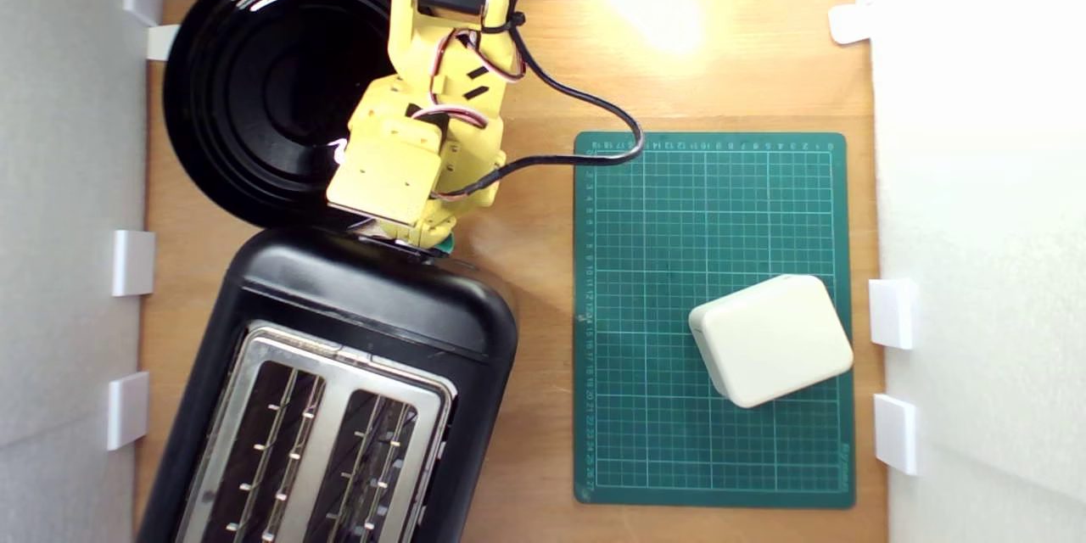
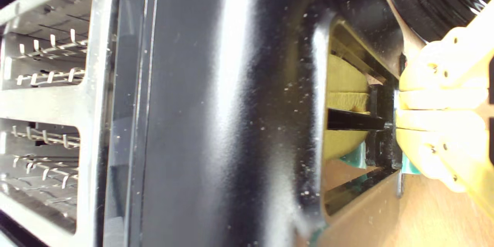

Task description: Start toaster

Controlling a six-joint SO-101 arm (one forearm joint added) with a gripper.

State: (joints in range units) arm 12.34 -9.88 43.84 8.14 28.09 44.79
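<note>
Toaster (image 2: 216, 123) against tool (image 2: 397, 114) (fingers together)

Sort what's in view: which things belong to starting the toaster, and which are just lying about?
Belongs to the job: toaster, its teal lever knob, gripper closed at the lever.

Lying about: black plate, green cutting mat, white box on the mat.

The exterior view is looking straight down on the surface (image 1: 543, 85) from high above; the wrist view is hugging the toaster (image 1: 339, 373) (image 2: 216, 123), which both are showing.
</note>
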